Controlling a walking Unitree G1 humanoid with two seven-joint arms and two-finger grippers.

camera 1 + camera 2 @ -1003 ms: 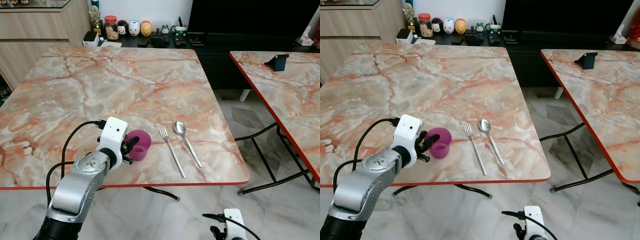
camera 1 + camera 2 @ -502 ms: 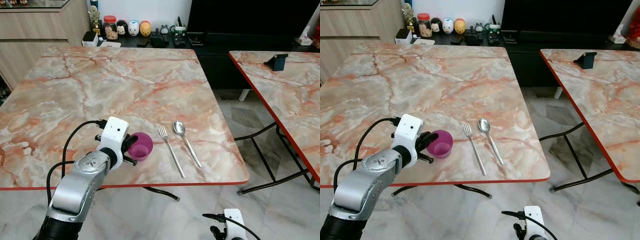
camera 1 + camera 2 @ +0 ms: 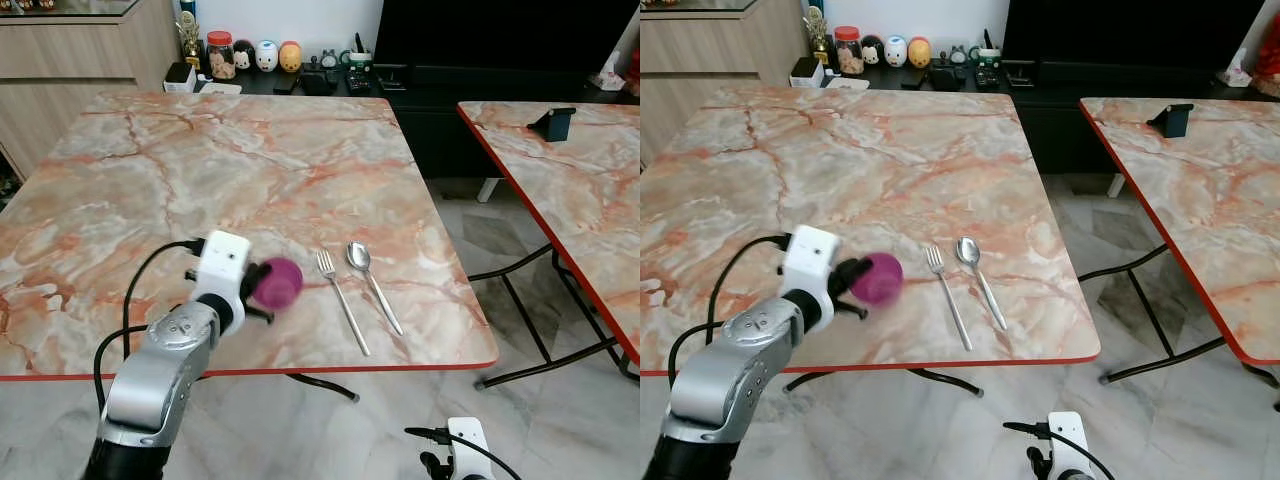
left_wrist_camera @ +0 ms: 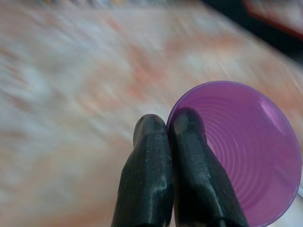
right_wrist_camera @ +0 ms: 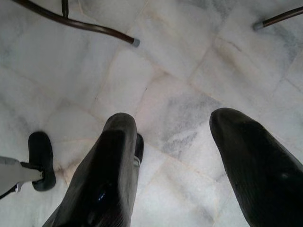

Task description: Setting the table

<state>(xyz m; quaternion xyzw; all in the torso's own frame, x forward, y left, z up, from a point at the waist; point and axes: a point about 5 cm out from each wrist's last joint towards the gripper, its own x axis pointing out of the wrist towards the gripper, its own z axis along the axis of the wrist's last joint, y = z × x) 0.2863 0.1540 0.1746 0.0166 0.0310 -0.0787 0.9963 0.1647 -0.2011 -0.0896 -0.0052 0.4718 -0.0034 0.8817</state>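
Cup lifting is the step in hand, I judge, and doing it well means raising the purple cup steadily off the counter just left of the fork, so its base comes clear of the marble. Because the rim is pinched on one side only, the cup could swing or slip as it rises, so a slow and gentle lift seems wise, with release only once the base bears on the marble.

The left arm reaches out over the near edge of the counter, forearm angled up and inward, its wrist rolled so the cup is roughly upright with the open mouth facing up toward the head camera. The left tool is clamped on the cup's rim, one finger inside the wall and one outside, pressed close together. The cup sits just above the counter, near the fork and spoon but apart from them.

The right arm hangs idle low over the floor, its right tool with fingers spread apart.
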